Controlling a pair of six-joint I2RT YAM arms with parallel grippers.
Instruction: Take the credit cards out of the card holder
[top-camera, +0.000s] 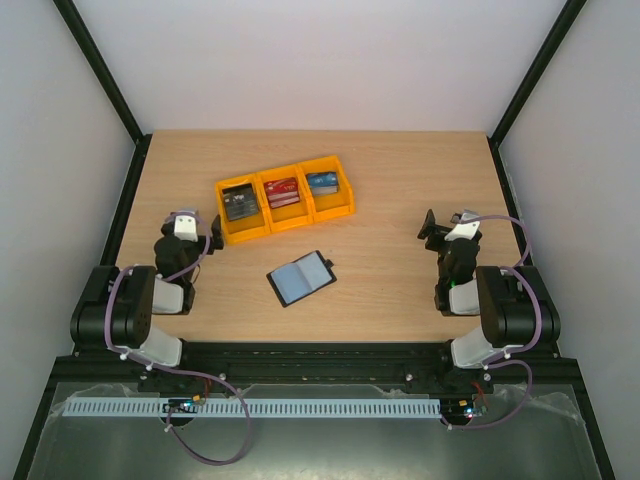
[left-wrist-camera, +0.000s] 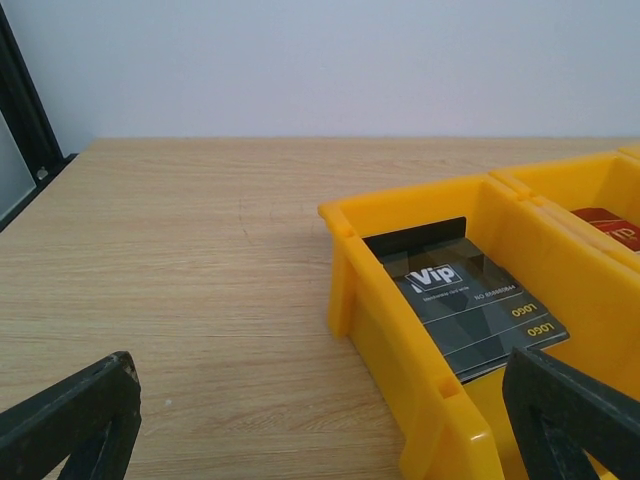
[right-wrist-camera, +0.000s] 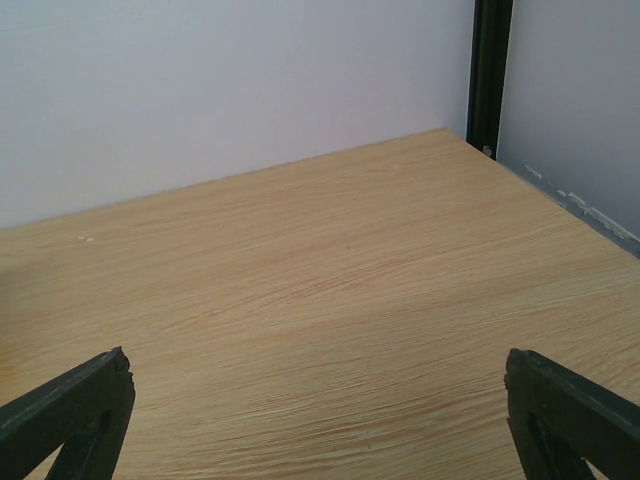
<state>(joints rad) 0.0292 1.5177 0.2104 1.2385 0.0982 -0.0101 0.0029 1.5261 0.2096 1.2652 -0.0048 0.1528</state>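
Left gripper and right gripper both stand spread, empty. The holder lies open between them, its pockets seemingly bare (small from above). The cards lie in bins just ahead of the left gripper. They are likely light, stiff and slick, so pinch an edge.

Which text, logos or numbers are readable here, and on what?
"VIP": dark grey card in the leftmost yellow bin.
"LOGO", twice, seemingly upside down: same card.
Small print under "VIP": too blurred to read.
Red card, blue card: lettering cut off or too small.
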